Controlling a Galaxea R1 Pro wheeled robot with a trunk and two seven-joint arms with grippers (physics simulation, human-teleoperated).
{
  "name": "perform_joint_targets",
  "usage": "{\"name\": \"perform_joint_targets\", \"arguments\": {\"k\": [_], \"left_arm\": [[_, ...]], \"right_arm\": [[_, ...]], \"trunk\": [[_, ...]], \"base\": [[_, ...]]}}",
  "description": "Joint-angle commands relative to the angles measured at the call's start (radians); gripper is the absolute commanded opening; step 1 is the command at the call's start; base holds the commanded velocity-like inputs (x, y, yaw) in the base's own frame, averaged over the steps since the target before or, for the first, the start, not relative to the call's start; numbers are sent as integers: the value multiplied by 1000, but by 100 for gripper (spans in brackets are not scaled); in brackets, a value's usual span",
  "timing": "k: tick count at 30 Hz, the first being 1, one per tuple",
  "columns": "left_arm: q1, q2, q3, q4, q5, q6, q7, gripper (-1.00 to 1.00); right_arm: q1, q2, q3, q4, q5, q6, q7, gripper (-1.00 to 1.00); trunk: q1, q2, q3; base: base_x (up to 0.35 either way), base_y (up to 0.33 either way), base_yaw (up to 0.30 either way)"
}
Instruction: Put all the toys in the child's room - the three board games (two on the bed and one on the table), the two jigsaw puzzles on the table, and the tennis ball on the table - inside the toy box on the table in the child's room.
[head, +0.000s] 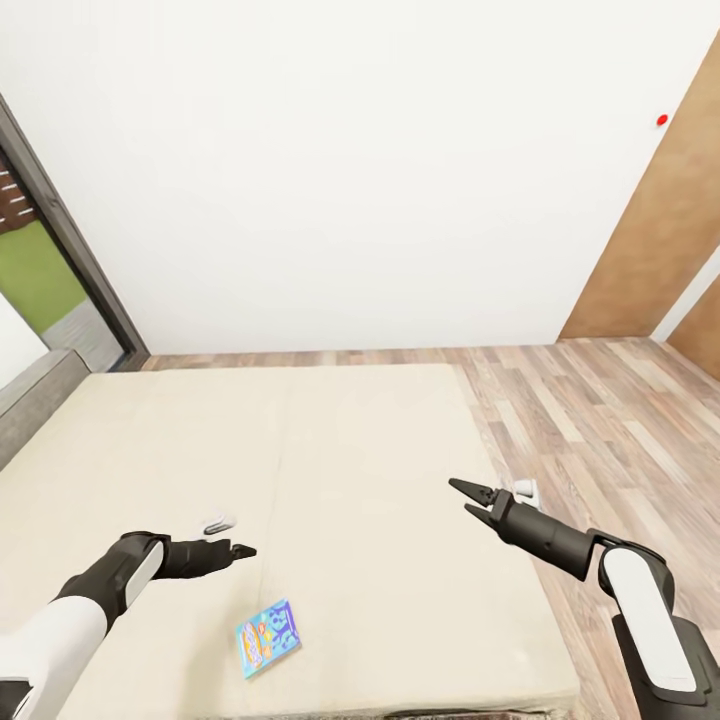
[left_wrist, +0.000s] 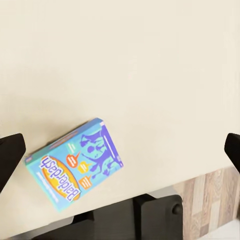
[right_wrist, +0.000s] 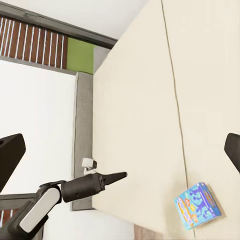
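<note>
A small blue board game (head: 268, 637) lies flat on the beige bed (head: 330, 450) near its front edge, just ahead of the robot. The left gripper (head: 240, 551) hovers just beyond and left of it, empty, fingers apart. Farther right, the right gripper (head: 472, 498) hangs over the mattress edge, jaws apart, empty.
</note>
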Motion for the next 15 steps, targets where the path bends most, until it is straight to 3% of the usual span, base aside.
{"name": "perform_joint_targets", "arguments": {"k": [1, 12, 15], "left_arm": [[-1, -2, -6, -1, 9, 6, 1, 100], [0, -9, -6, 6, 10, 2, 0, 100], [0, -29, -6, 20, 12, -1, 4, 100]], "right_arm": [[-1, 1, -1, -2, 10, 4, 12, 100], [-3, 3, 3, -3, 11, 4, 20, 100], [-3, 4, 4, -3, 10, 4, 21, 100]], "trunk": [[0, -2, -3], [0, -2, -22], [0, -2, -27]], "base": [[0, 0, 0], [0, 0, 0], [0, 0, 0]]}}
